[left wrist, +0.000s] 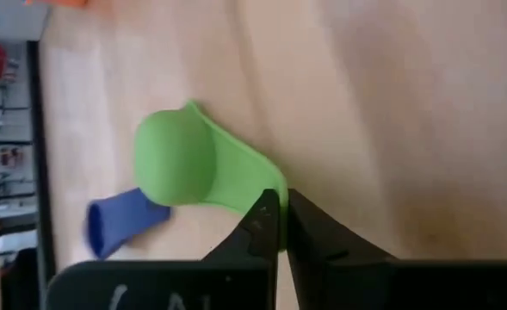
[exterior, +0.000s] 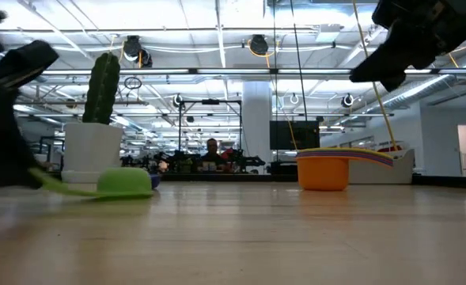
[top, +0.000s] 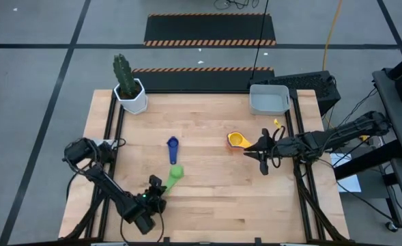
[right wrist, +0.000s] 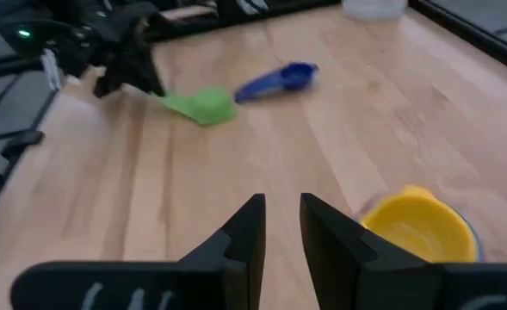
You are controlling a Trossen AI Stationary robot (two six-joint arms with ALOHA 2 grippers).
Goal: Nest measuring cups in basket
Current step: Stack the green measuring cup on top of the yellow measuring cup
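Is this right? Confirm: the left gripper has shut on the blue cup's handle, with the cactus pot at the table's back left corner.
Not quite. The left gripper has shut on the green cup, not the blue cup, as the left wrist view shows. The cactus pot does stand at the back left corner.

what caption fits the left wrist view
Left end effector shut on the green measuring cup's handle, dark blue cup beside it.

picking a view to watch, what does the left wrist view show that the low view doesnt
Only the left wrist view: the left gripper shut on the green cup's handle.

Only the low view: the cactus pot, the yellow cup stacked on the orange one, and a person far behind the table.

Both: the green cup lying on the wooden table, with the dark blue cup beside it.
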